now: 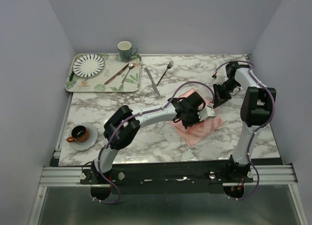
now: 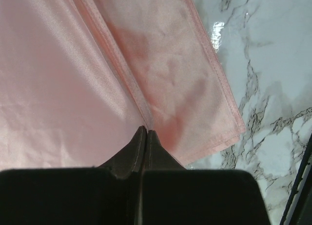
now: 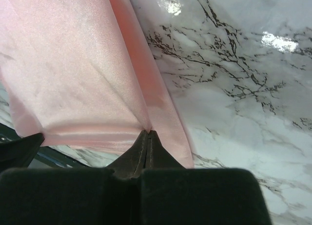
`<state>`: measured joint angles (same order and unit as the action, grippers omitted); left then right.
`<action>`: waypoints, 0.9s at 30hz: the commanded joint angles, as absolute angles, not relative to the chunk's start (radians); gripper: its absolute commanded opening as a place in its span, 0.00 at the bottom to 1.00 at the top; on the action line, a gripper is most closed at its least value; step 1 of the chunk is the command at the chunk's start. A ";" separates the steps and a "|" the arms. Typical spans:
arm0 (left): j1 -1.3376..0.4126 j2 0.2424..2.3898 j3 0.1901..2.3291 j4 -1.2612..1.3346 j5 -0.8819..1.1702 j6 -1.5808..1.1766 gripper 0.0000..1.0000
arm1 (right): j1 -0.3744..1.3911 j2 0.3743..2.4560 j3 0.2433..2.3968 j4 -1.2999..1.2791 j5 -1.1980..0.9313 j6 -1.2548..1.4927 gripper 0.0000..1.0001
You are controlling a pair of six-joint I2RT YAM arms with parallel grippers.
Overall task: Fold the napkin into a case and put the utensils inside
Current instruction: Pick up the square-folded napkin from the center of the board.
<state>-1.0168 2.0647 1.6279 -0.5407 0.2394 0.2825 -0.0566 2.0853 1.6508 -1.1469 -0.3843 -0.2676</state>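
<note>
At the near left of the white marble-patterned table, a grey saucer holds an orange-brown cup whose inside looks dark. At the far left, a leaf-printed rectangular tray carries a round plate with dark radiating stripes. Right of the plate in the tray lie a brown-handled utensil and a silver spoon. A green mug stands at the tray's far edge.

Just right of the tray, outside it, a plain silver table knife and a slim silver fork lie bare on the marble.

The salmon-pink cloth napkin lies partly folded right of centre, with nothing in it. The left gripper has its jaws pressed together on a hemmed fold of the cloth. The right gripper is likewise pinched tight on the napkin's far edge, where the cloth is raised off the marble.
</note>
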 commanded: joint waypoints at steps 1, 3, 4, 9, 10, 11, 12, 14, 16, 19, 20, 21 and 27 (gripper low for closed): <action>-1.034 2.019 1.634 -0.568 0.290 0.258 0.00 | -0.074 2.031 1.646 -1.196 -0.345 -0.314 0.01; -1.037 2.020 1.640 -0.571 0.298 0.256 0.00 | -0.074 2.022 1.637 -1.203 -0.354 -0.321 0.01; -1.038 2.020 1.646 -0.577 0.302 0.255 0.00 | -0.074 2.019 1.634 -1.207 -0.357 -0.324 0.01; -1.048 2.013 1.644 -0.587 0.325 0.252 0.00 | -0.074 2.003 1.600 -1.218 -0.367 -0.339 0.01; -1.048 2.008 1.638 -0.588 0.331 0.250 0.00 | -0.074 2.000 1.594 -1.223 -0.370 -0.342 0.01; -1.049 2.005 1.635 -0.591 0.336 0.250 0.00 | -0.074 1.993 1.588 -1.223 -0.371 -0.344 0.01; -1.052 2.006 1.634 -0.592 0.339 0.250 0.00 | -0.074 1.990 1.580 -1.226 -0.374 -0.348 0.01; -1.054 2.005 1.623 -0.589 0.351 0.242 0.00 | -0.074 1.982 1.551 -1.218 -0.374 -0.353 0.01; -1.057 2.014 1.612 -0.586 0.359 0.236 0.00 | -0.074 1.983 1.520 -1.197 -0.367 -0.354 0.01; -1.057 2.034 1.591 -0.574 0.356 0.235 0.00 | -0.074 2.002 1.496 -1.163 -0.364 -0.345 0.01; -1.051 2.040 1.583 -0.572 0.354 0.235 0.00 | -0.074 2.011 1.491 -1.158 -0.368 -0.342 0.01; -1.046 2.046 1.577 -0.571 0.353 0.238 0.00 | -0.074 2.026 1.490 -1.157 -0.376 -0.333 0.01; -0.985 2.074 1.525 -0.578 0.347 0.276 0.00 | -0.071 2.055 1.471 -1.121 -0.383 -0.311 0.01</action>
